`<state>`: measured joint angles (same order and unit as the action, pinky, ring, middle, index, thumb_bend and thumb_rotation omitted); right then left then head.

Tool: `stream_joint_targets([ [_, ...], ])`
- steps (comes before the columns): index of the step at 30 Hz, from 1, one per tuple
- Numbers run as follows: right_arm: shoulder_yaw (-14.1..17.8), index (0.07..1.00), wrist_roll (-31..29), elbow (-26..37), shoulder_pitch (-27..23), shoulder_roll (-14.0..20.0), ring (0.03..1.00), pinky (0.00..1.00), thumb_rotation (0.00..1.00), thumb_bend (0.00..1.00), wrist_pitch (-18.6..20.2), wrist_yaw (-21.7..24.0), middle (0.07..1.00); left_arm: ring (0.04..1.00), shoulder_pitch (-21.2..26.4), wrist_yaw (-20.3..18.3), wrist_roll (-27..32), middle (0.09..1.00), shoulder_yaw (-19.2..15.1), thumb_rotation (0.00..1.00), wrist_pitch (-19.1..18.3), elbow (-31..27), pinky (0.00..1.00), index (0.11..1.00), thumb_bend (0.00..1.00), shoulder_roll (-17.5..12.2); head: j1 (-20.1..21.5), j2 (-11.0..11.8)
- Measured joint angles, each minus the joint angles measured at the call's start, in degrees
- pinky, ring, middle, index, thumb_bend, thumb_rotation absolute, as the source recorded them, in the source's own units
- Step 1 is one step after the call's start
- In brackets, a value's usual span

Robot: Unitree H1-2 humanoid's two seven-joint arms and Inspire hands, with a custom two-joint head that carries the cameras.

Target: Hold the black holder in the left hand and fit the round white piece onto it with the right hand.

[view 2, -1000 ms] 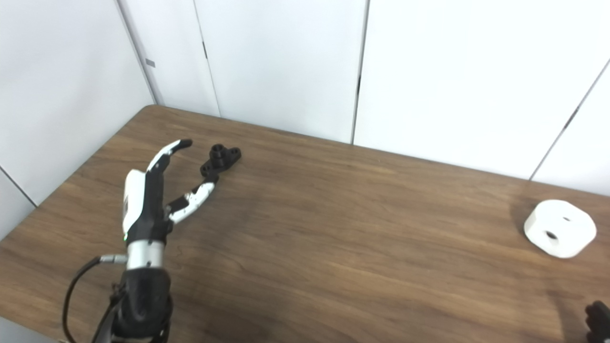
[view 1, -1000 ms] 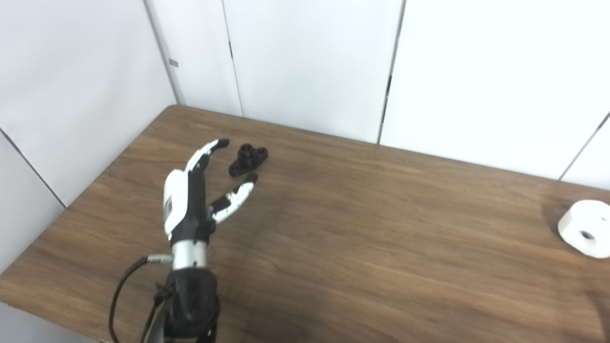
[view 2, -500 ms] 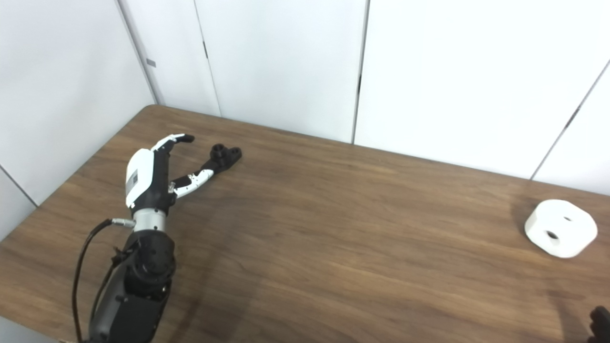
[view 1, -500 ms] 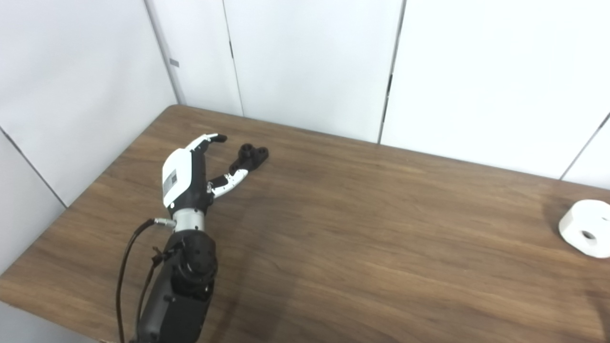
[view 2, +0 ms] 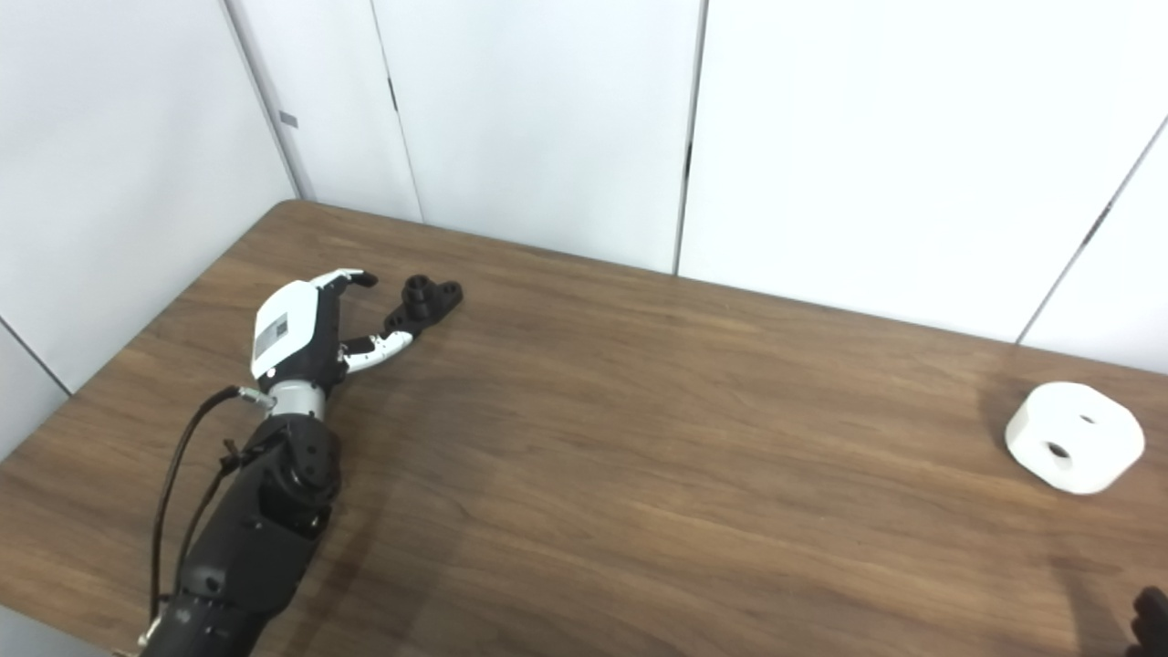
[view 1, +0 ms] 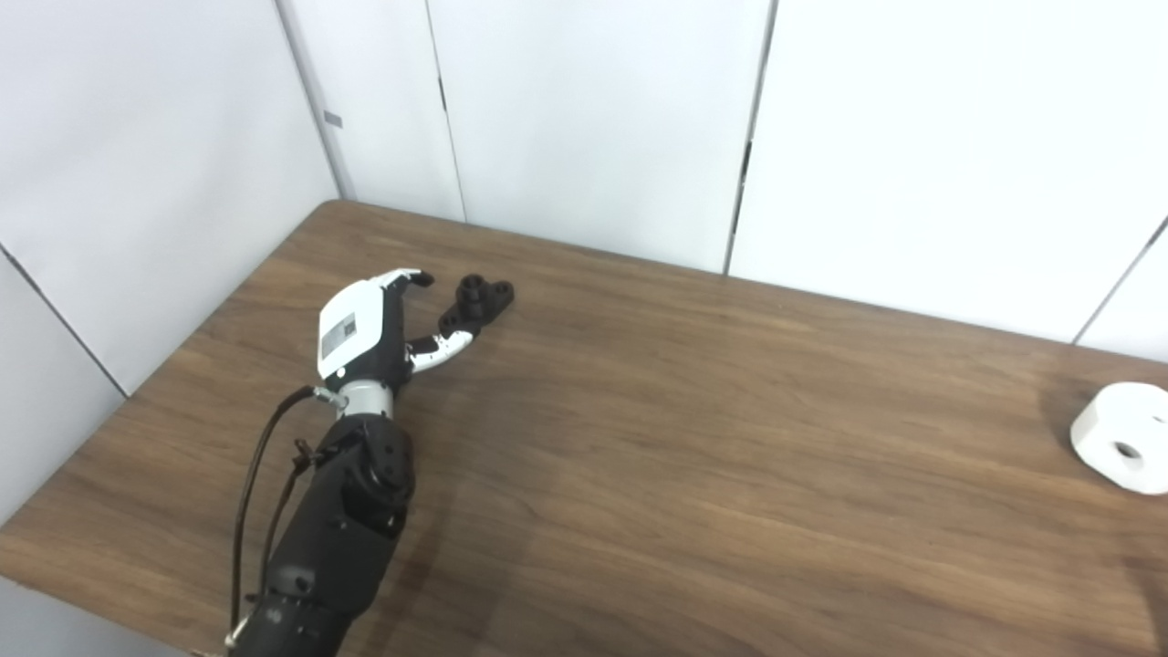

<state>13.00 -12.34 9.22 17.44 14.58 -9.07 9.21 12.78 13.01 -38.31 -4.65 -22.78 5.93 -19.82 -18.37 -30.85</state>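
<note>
The black holder [view 1: 476,306], a small flanged piece with a short upright tube, lies on the brown table [view 1: 693,438] at the far left. My left hand [view 1: 372,327] is right beside it on its near-left side, low over the table and open, fingers curved over and the thumb reaching the holder's near end; I cannot tell whether they touch. The round white piece [view 2: 1074,438], a thick disc with holes, rests at the far right. Only a dark sliver of my right hand [view 2: 1150,622] shows in the bottom right corner of the right eye view.
White wall panels [view 1: 593,119] close off the table's back and left sides. The table's left edge [view 1: 173,347] runs well to the left of my left arm. A black cable [view 1: 260,474] loops off the left forearm.
My left hand has reached forward and dropped lower, ending next to the holder with its fingers curled over more. The holder and the white piece have stayed put.
</note>
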Motion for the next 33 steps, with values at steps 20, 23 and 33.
stream_joint_targets([
  [20,-0.3,0.954,0.7,1.5,1.6,-0.9,1.0,1.0,1.0,0.76,0.4,-0.7,0.973,0.92,3.9,-1.0,0.7,0.867,3.3,0.32,-1.6,8.5,0.95,0.73,0.83,-2.4,1.1,-0.2],
  [23,-0.3,0.96,0.6,1.6,1.7,-1.1,1.0,1.0,1.0,0.77,0.4,-0.7,0.978,0.924,4.8,-1.9,0.8,0.87,3.8,0.31,-1.9,9.5,0.95,0.723,0.82,-2.7,1.3,-0.3],
  [33,-0.7,0.994,0.6,2.1,2.3,-1.2,1.0,1.0,1.0,0.8,0.5,-0.6,0.999,0.917,6.6,-2.7,1.4,0.86,4.9,0.34,-1.9,12.5,0.94,0.703,0.82,-3.6,1.6,-0.5],
])
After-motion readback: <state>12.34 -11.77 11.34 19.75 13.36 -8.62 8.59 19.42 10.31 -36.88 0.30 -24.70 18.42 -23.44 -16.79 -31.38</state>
